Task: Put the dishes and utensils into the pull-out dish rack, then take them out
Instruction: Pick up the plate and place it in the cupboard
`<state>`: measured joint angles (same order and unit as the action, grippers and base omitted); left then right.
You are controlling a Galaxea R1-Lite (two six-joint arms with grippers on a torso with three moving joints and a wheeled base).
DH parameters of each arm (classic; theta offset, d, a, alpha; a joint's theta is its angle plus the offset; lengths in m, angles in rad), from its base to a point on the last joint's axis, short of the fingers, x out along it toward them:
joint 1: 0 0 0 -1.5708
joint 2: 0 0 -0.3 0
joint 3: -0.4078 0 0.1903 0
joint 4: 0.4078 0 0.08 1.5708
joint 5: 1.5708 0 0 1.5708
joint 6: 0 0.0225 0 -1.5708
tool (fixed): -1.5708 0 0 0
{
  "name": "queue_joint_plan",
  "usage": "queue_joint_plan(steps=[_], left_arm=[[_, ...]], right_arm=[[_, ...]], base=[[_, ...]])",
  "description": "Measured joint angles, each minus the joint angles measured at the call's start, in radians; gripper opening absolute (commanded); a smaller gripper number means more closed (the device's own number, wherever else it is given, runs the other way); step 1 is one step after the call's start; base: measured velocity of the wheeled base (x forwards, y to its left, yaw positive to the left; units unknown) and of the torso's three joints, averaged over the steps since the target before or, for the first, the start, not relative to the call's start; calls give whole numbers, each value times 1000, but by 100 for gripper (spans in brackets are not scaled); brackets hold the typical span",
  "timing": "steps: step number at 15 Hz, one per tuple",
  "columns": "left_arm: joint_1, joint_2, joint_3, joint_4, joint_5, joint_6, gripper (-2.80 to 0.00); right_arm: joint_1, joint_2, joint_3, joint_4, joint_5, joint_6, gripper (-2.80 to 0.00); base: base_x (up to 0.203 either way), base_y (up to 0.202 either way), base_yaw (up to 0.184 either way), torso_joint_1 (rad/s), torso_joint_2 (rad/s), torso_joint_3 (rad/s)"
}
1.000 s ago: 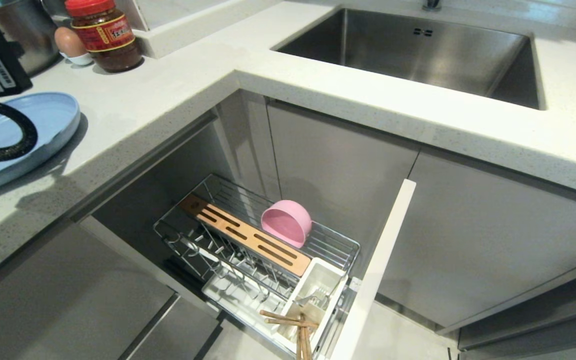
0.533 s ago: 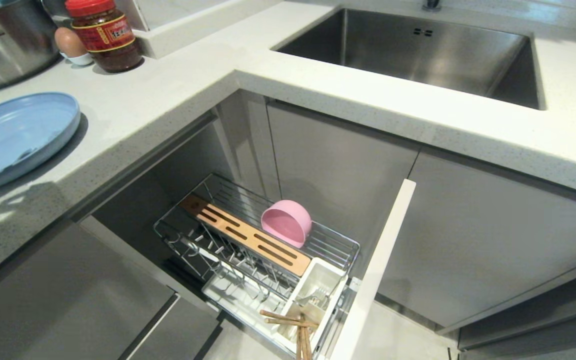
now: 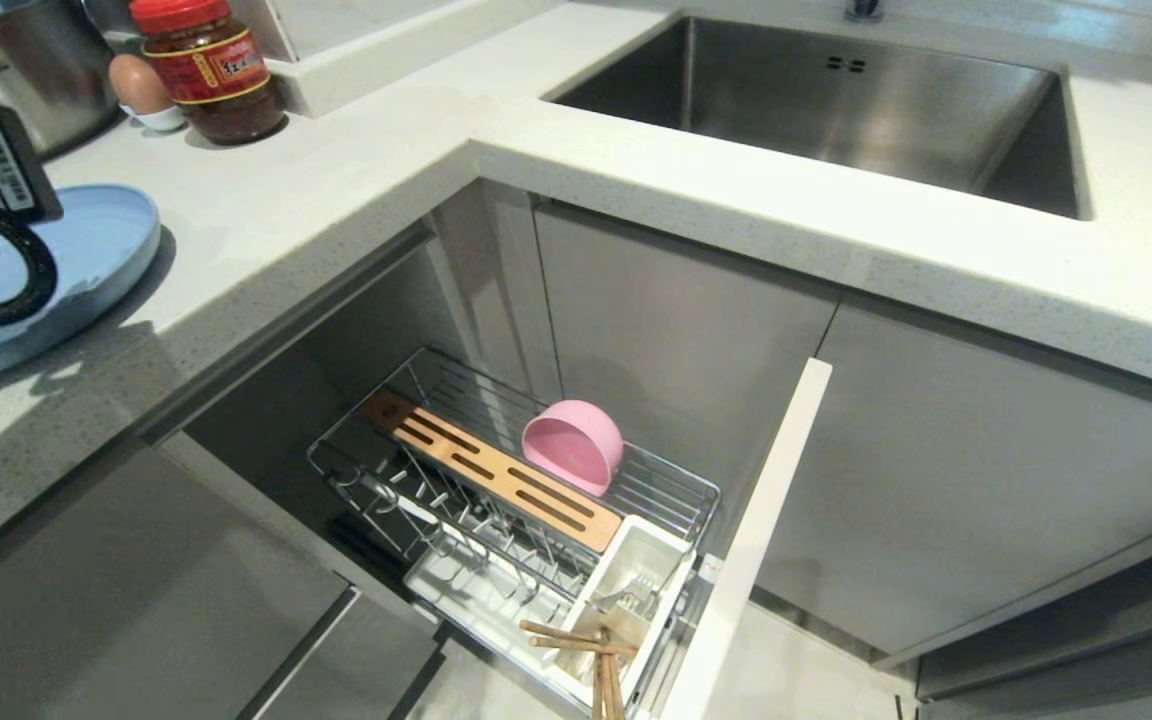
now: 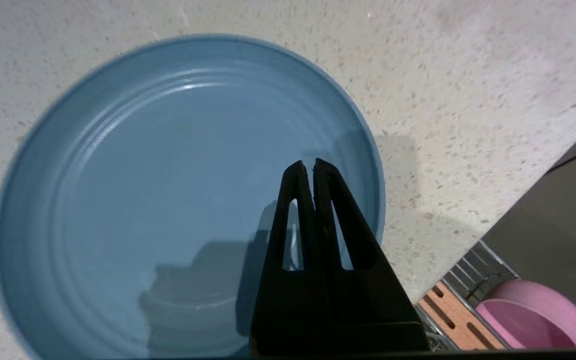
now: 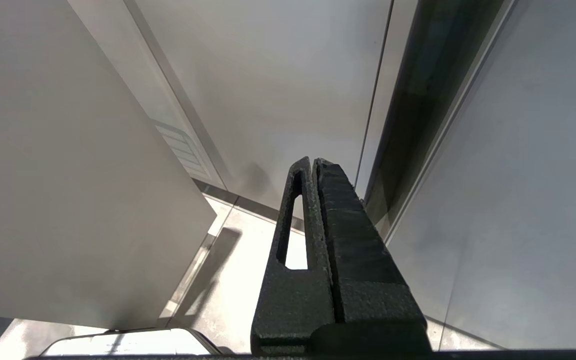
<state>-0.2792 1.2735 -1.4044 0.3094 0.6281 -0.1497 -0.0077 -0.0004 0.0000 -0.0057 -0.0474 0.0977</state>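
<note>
Landmark: pull-out dish rack (image 3: 496,480), drawn out below the countertop (image 3: 356,190). Far left of rack, up on the counter, lies the light-blue plate (image 3: 86,250); left gripper (image 4: 314,163) hangs over its inner floor, fingers pressed together, gripping nothing. Pink bowl (image 3: 573,446) sits on its side in rack's rear section w/ wooden strip (image 3: 491,470) just in front. Chopsticks (image 3: 581,645) & fork (image 3: 626,598) sit in white utensil cup (image 3: 636,590) at rack's front. Right gripper (image 5: 314,161) clenched empty beside cabinet panels, away from rack.
</note>
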Motion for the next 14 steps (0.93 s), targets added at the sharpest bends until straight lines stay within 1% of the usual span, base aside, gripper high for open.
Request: queue_joint_plan(steps=[6, 9, 14], left_arm=[[-1, 47, 8, 6, 3, 2, 0], [-1, 55, 10, 8, 19, 3, 0], [0, 73, 10, 7, 17, 1, 0]], right_arm=[[0, 0, 0, 0, 0, 0, -280], [0, 0, 0, 0, 0, 0, -280], [0, 0, 0, 0, 0, 0, -280]], base=[[0, 0, 0, 0, 0, 0], [0, 0, 0, 0, 0, 0], [0, 0, 0, 0, 0, 0]])
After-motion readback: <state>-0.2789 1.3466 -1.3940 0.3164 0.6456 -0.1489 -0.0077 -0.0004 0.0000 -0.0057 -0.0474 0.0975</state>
